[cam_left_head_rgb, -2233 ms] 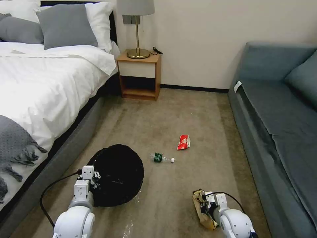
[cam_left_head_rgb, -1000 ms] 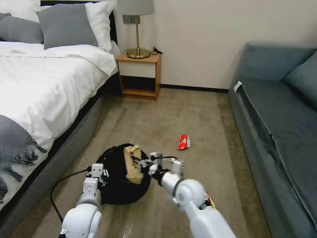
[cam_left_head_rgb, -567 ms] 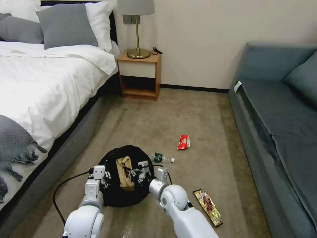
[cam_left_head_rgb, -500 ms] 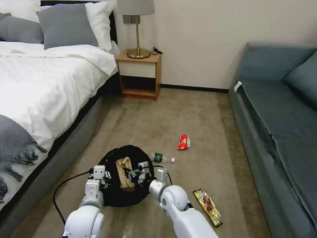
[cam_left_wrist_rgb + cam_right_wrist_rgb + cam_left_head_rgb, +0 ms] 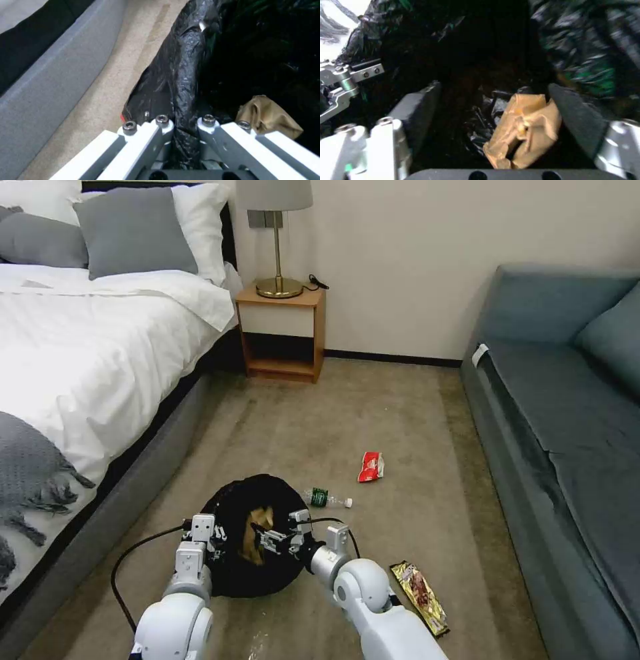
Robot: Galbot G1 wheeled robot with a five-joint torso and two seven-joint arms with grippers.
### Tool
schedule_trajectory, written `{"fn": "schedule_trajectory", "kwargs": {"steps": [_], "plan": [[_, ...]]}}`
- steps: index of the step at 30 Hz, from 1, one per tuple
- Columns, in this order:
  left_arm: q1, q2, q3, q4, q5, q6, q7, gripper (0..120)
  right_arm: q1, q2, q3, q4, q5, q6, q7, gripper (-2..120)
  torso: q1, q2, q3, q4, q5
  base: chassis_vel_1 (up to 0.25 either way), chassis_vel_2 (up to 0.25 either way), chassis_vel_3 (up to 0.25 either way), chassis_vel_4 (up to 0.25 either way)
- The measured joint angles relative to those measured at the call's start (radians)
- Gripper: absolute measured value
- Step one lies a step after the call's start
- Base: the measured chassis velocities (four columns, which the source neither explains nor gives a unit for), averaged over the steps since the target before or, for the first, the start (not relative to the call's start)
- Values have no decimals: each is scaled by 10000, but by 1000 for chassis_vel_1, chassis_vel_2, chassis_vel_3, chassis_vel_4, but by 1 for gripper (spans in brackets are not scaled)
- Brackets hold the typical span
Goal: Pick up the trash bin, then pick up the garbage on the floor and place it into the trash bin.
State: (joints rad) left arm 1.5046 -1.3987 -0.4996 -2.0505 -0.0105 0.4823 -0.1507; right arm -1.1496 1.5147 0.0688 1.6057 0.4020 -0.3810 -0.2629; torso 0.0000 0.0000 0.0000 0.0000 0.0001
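The bin (image 5: 257, 543) sits tilted at the robot's left front, its black liner mouth facing up toward the camera. The left claw (image 5: 208, 532) is clamped on the liner rim at the bin's near-left edge; in the left wrist view its fingers (image 5: 162, 122) pinch a fold of the black plastic between them. The right claw (image 5: 279, 533) reaches over the bin's mouth from the right with its fingers (image 5: 416, 105) spread apart and nothing held. The tan wrapper (image 5: 523, 126) lies inside the bin below it, in the gap between the fingers and closer to one pad, perhaps brushing it, though the dark view leaves that unsure. On the carpet (image 5: 400, 447), the bottle (image 5: 327, 498) lies just beyond the bin's right rim, the red packet (image 5: 371, 467) a little farther off, and the yellow wrapper (image 5: 419, 597) lies near the right arm, well apart from the bin
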Motion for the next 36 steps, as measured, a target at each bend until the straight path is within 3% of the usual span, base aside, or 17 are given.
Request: {"fn": "schedule_trajectory", "kwargs": {"steps": [4,11,20,26,36], "plan": [[27,17,-21,0,1,-22,5,2,-84,-134,148,288,-58,-44,0,98,0,-1,0,0,0,0,0,0,0],[-22,93,-88,-1,-2,-41,49,2,-481,-911,775,1201,188,-501,-227,100,0,0,0,0,1,0,0,0,0],[-64,188,-120,71,-12,-146,94,2,-1103,-1805,1741,1393,-7,-430,-472,100,0,-1,0,-1,1,0,0,0,0],[-112,253,-144,250,-20,-412,110,2,-1641,-2365,2626,674,-1040,-543,-31,100,0,0,0,-1,0,0,0,0,0],[-127,311,-149,249,-41,-414,112,2,-1532,-2247,3209,-1068,-2442,-1131,815,100,0,0,0,0,0,0,0,0,0]]}}
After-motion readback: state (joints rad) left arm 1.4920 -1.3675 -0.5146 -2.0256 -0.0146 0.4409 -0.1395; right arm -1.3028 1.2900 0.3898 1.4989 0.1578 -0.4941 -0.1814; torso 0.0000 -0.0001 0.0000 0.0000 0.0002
